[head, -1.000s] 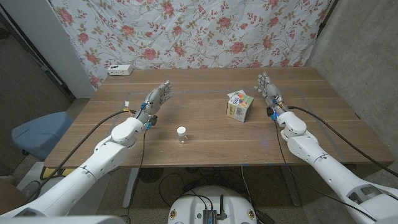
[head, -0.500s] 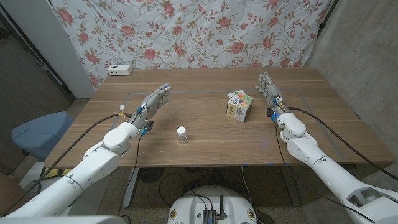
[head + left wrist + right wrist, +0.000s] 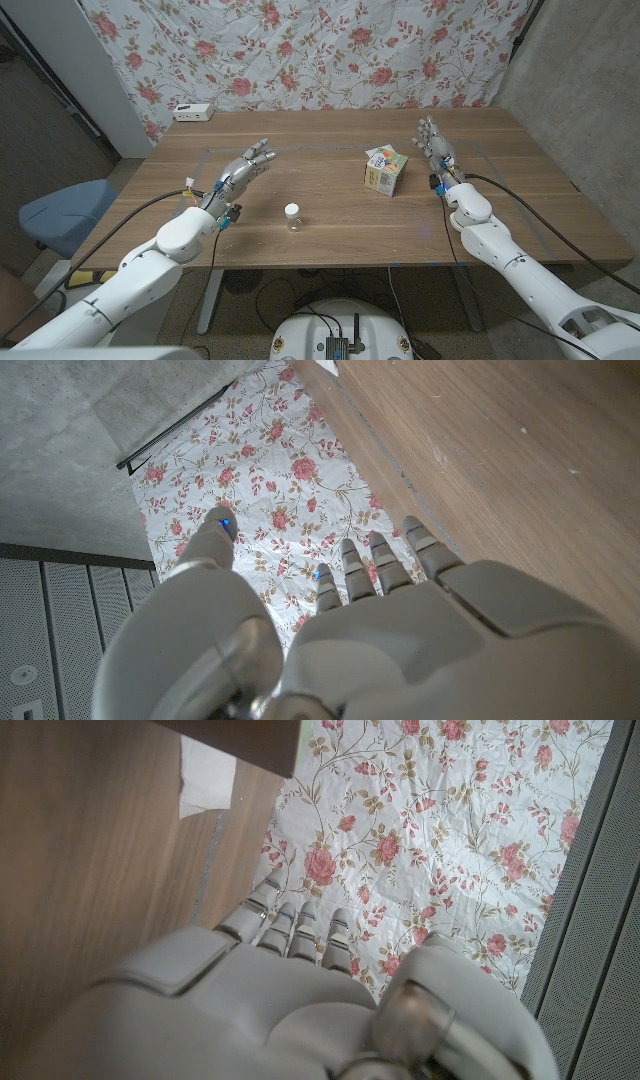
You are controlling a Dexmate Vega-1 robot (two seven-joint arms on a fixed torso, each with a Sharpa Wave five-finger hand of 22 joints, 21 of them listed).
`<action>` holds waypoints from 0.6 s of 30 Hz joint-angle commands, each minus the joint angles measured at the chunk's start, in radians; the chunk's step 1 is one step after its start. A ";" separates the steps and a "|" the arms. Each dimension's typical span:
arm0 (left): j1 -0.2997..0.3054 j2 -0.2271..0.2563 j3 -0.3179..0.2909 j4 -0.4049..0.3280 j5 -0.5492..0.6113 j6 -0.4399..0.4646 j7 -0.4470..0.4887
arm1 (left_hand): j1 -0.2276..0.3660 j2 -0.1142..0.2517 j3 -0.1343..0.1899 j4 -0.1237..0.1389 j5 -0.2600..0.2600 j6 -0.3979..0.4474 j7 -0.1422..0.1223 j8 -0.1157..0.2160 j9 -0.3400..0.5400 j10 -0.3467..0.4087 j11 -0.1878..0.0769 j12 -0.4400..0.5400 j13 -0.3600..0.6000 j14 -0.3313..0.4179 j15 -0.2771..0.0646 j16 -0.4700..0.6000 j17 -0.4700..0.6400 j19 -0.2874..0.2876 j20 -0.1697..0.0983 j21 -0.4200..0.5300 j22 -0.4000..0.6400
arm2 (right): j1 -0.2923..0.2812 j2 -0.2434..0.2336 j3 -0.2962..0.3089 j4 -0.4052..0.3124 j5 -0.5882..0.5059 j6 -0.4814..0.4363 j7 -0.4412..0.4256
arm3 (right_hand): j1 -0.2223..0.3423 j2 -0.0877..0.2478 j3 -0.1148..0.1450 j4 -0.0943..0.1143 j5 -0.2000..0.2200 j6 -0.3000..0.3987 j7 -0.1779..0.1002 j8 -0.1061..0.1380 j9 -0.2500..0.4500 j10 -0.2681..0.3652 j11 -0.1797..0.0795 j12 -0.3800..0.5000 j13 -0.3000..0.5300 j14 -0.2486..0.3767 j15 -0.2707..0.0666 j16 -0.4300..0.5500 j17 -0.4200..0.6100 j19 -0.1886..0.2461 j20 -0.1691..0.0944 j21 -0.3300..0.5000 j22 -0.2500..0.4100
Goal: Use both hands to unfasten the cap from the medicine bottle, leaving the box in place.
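Note:
A small clear medicine bottle (image 3: 292, 216) with a white cap stands upright on the wooden table (image 3: 330, 210), near its front edge. A small carton box (image 3: 385, 169) with green and orange print stands to the bottle's right, further back. My left hand (image 3: 243, 170) hovers left of and behind the bottle, fingers stretched out and apart, holding nothing. My right hand (image 3: 435, 144) stands to the right of the box, fingers extended and empty. In the left wrist view the left hand (image 3: 400, 630) shows its fingers spread. The right hand (image 3: 280, 980) in the right wrist view has its fingers straight.
A white device (image 3: 193, 112) lies at the table's back left corner. A floral cloth (image 3: 300, 50) hangs behind the table. A blue chair (image 3: 60, 212) stands to the left of the table. A grey wall (image 3: 590, 90) rises on the right.
My left arm has drawn back and to the left, with the hand turned more toward the bottle. The right hand, the bottle and the box have stayed put.

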 commanded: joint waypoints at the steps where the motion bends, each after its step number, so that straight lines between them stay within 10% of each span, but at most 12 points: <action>1: 0.125 -0.010 -0.045 -0.071 0.070 -0.029 0.082 | 0.077 -0.023 -0.013 0.000 0.027 0.001 -0.016 0.004 0.006 0.026 0.002 0.003 0.003 0.023 -0.031 0.005 0.001 -0.001 0.013 0.001 0.003 | -0.013 -0.009 0.001 -0.023 -0.013 -0.008 -0.020 | 0.003 -0.001 0.001 0.002 0.003 0.009 -0.003 0.006 0.003 0.008 0.005 0.006 0.004 0.007 0.004 0.005 -0.001 0.007 -0.028 0.007 0.006; 18: 0.236 -0.040 -0.071 -0.148 0.153 -0.005 0.138 | 0.232 -0.044 -0.076 0.008 0.086 -0.141 -0.022 -0.021 0.006 0.027 0.002 -0.010 0.004 0.036 -0.034 0.001 0.001 -0.037 0.038 -0.005 0.003 | -0.019 0.003 0.005 0.000 -0.016 0.031 -0.016 | 0.001 0.001 0.004 0.002 0.003 0.010 -0.003 0.006 0.003 0.011 0.005 0.005 0.004 0.009 0.003 0.005 -0.001 0.008 -0.030 0.007 0.006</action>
